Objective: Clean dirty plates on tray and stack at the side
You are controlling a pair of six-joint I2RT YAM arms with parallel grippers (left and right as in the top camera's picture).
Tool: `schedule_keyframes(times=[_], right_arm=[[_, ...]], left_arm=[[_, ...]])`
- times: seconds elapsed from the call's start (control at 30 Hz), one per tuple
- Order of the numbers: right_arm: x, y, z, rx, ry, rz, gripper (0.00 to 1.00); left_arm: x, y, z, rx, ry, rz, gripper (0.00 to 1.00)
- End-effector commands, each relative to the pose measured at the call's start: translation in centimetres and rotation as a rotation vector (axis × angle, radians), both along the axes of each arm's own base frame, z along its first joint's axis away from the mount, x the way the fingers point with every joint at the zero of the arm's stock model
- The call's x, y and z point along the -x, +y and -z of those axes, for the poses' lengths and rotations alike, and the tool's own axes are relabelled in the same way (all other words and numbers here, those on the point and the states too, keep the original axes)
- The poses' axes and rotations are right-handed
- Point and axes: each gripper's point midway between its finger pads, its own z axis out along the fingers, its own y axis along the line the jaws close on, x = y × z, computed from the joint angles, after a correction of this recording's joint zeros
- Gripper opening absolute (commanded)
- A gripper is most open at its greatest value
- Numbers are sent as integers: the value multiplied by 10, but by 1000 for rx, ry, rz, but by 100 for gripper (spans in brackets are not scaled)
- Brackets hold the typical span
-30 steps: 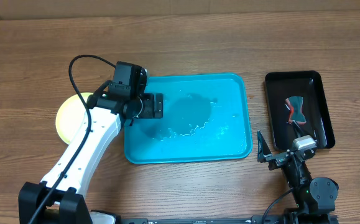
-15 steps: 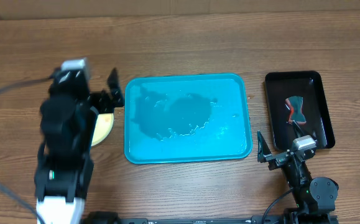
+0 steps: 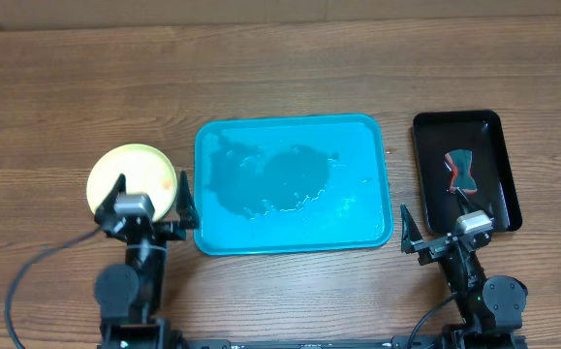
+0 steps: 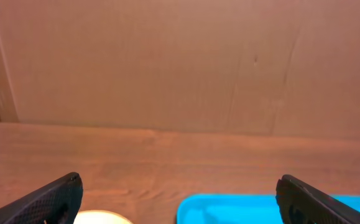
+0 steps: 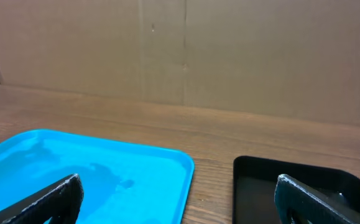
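The turquoise tray (image 3: 358, 145) is seen at the middle of the wooden table (image 3: 290, 68), its floor marked by darker, wet-looking patches and bare of plates. A pale yellow-green plate (image 3: 130, 167) is seen on the table just left of the tray; whether other plates are stacked beneath it cannot be told. The left gripper (image 3: 151, 184) is held up in the air on the near side of the plate, its jaws spread wide and gripping nothing. The right gripper (image 3: 442, 218) is likewise spread wide and empty, between the tray's near right corner and a narrow black tray (image 3: 425, 145). A red-and-teal scrubber (image 3: 462, 172) is seen lying in the black tray.
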Motion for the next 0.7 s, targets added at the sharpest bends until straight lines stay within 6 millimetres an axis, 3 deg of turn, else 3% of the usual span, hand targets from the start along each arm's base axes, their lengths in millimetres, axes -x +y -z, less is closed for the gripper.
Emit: schedule_keyframes(times=[0.0, 0.37, 0.57, 0.67], right_arm=[[0, 1, 1, -5, -5, -6, 100], [0, 2, 1, -5, -5, -7, 100], [0, 2, 1, -5, -5, -7, 100], [0, 2, 1, -5, -5, -7, 100]], left_arm=[[7, 1, 13, -52, -25, -3, 100], [19, 0, 43, -136, -6, -6, 100], [23, 0, 72, -144, 108, 2, 100], [23, 0, 72, -143, 109, 2, 100]])
